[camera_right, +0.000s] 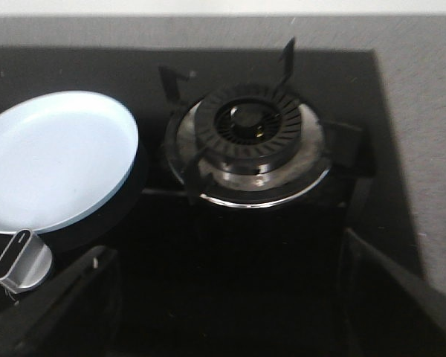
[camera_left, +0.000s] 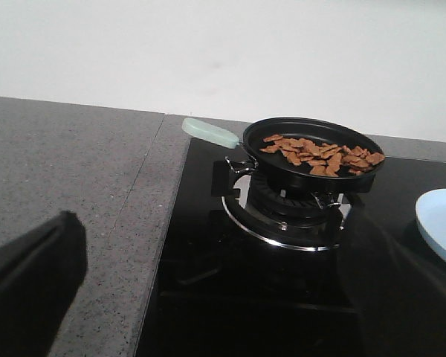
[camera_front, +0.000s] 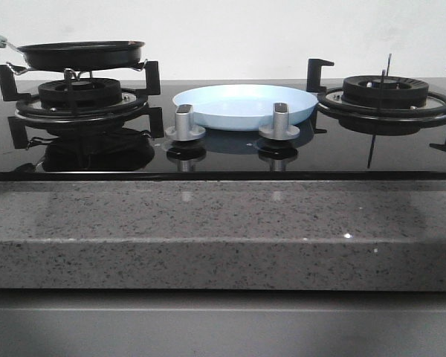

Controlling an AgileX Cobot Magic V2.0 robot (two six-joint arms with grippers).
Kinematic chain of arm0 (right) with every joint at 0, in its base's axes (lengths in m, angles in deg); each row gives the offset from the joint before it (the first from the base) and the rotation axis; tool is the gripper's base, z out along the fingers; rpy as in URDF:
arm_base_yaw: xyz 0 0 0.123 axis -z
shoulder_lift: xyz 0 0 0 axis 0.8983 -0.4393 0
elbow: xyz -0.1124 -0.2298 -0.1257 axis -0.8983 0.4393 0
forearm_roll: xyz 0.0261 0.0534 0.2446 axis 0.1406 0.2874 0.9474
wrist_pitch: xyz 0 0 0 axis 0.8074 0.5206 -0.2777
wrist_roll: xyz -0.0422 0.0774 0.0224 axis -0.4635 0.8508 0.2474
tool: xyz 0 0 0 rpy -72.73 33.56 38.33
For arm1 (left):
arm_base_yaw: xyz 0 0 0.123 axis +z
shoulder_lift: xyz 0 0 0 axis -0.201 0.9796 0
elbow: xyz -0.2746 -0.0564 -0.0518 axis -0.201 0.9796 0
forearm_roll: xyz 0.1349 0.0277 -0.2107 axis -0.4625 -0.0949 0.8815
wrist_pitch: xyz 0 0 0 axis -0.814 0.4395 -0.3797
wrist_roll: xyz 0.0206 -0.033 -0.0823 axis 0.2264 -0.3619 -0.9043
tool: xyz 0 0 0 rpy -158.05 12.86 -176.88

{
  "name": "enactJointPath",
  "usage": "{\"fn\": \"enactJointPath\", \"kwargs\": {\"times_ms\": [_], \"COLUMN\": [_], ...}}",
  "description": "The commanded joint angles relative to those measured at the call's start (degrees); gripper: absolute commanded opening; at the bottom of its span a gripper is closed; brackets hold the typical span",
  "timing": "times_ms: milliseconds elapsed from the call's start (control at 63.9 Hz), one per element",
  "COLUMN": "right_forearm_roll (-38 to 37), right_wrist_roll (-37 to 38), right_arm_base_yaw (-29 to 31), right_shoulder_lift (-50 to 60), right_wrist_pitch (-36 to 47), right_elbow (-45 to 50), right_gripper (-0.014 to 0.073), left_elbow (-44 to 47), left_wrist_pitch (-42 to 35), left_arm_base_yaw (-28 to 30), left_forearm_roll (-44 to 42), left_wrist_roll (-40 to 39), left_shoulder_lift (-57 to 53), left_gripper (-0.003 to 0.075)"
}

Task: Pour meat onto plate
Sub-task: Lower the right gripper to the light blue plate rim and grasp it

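The meat (camera_left: 320,152) is a heap of small light-brown pieces in a black frying pan (camera_left: 312,175) that stands on the left burner. In the front view the pan (camera_front: 82,53) hides the meat behind its rim. The pan's pale green handle (camera_left: 209,132) points away from the plate. The pale-blue plate (camera_front: 244,105) lies empty on the hob between the two burners; it also shows in the right wrist view (camera_right: 52,160). My left gripper (camera_left: 223,312) is open and empty, well short of the pan. My right gripper (camera_right: 223,312) is open and empty in front of the right burner. Neither gripper shows in the front view.
Two silver knobs (camera_front: 184,123) (camera_front: 279,120) stand just in front of the plate. The right burner (camera_front: 385,93) with its black pan supports is bare. A grey speckled counter (camera_front: 208,223) runs along the front and to the left of the hob (camera_left: 59,186).
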Motion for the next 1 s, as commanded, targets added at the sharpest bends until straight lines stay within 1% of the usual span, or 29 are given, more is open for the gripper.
{"fn": "enactJointPath", "kwargs": {"times_ms": [0,141,204,423,485,642,689,767,877,987], "right_forearm_roll": [0.8,0.8,0.8,0.8,0.8,0.8,0.8,0.8,0.8,0.8], "right_wrist_roll": [-0.2,-0.2,-0.3,-0.3,-0.7,-1.2,-1.2,-1.2,-1.4,-3.1], "right_arm_base_yaw": [-1.6,-4.5,-5.4,-5.6,-6.2,-8.2,-8.7,-9.4,-9.5,-9.5], "right_shoulder_lift": [-5.1,-14.9,-20.1,-35.2,-39.6,-48.0,-50.4,-53.9,-58.1,-61.3], "right_wrist_pitch": [1.9,-4.3,-7.4,-21.1,-24.2,-27.4,-28.2,-29.7,-31.8,-33.0], "right_elbow": [-6.1,-15.5,-21.4,-40.6,-46.5,-56.7,-59.2,-62.7,-66.4,-68.8], "right_gripper": [0.0612,0.0609,0.0609,0.0607,0.0584,0.0463,0.044,0.0422,0.042,0.0415], "left_elbow": [-2.2,-2.2,-2.2,-2.2,-2.2,-2.2,-2.2,-2.2,-2.2,-2.2], "left_wrist_pitch": [-4.9,-5.1,-5.1,-5.1,-5.1,-5.1,-5.1,-5.1,-5.1,-5.1], "left_arm_base_yaw": [0.0,0.0,0.0,0.0,0.0,0.0,0.0,0.0,0.0,0.0], "left_forearm_roll": [0.4,0.4,0.4,0.5,0.7,0.7,0.7,0.7,0.7,0.7], "left_wrist_roll": [-0.4,-0.4,-0.4,-0.4,-0.4,-0.4,-0.4,-0.4,-0.4,-0.4], "left_shoulder_lift": [0.5,0.5,0.5,0.5,0.5,0.5,0.5,0.5,0.5,0.5], "left_gripper": [0.0672,0.0672,0.0672,0.0672,0.0672,0.0672,0.0672,0.0672,0.0672,0.0672]}}
